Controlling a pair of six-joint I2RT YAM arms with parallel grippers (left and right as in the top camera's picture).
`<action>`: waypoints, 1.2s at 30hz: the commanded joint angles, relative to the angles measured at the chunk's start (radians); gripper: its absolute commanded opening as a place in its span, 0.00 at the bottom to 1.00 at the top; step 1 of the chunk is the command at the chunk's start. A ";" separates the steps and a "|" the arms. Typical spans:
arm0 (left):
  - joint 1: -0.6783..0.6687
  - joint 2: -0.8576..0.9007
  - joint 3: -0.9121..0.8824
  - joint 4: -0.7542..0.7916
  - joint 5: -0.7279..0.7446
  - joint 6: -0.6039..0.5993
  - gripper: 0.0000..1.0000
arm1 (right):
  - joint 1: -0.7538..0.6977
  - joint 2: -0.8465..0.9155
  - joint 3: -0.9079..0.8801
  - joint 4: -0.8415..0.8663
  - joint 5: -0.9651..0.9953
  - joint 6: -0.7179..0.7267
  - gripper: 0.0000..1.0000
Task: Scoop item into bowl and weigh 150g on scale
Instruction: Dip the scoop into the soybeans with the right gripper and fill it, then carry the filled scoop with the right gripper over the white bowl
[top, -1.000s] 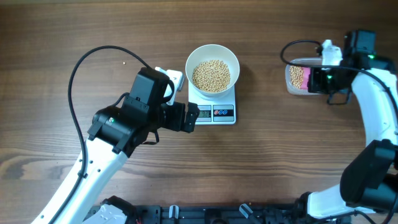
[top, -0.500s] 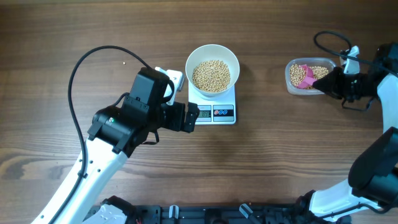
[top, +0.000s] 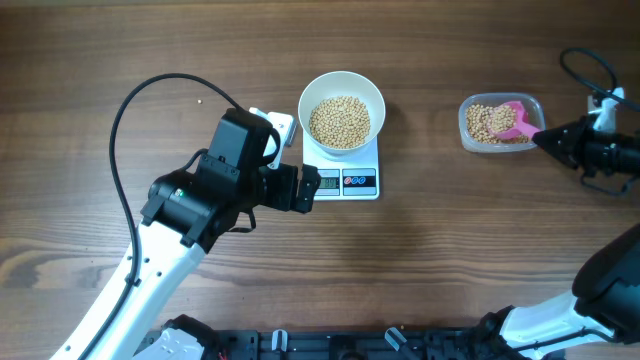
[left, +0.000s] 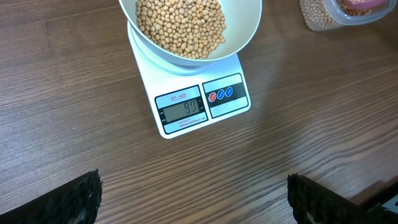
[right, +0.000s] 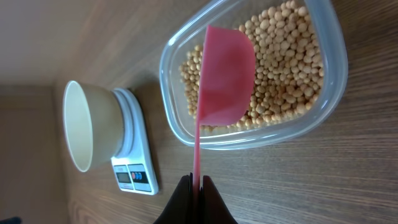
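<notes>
Ninety, as far as it can be read, shows on the scale (left: 186, 109), so the weighing looks a bit over halfway. The bowl (left: 249, 22) sits on it with a layer of beans (left: 180, 25) inside. More lie in the plastic tub (right: 267, 140), where the right gripper (right: 196, 186) pinches the handle of a pink scoop (right: 227, 74). The left gripper (left: 196, 199) hangs wide apart, empty, near the scale. Several scoops seem left.

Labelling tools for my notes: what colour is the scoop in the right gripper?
The scoop is plain pink, clearest in the right wrist view.
</notes>
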 joint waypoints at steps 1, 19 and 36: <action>-0.005 0.002 0.005 0.002 0.009 -0.002 1.00 | -0.044 0.022 -0.003 -0.011 -0.088 -0.052 0.04; -0.005 0.002 0.005 0.002 0.009 -0.002 1.00 | -0.173 0.022 -0.124 -0.026 -0.485 -0.077 0.04; -0.005 0.002 0.005 0.002 0.009 -0.002 1.00 | 0.002 0.021 -0.124 -0.072 -0.655 -0.050 0.04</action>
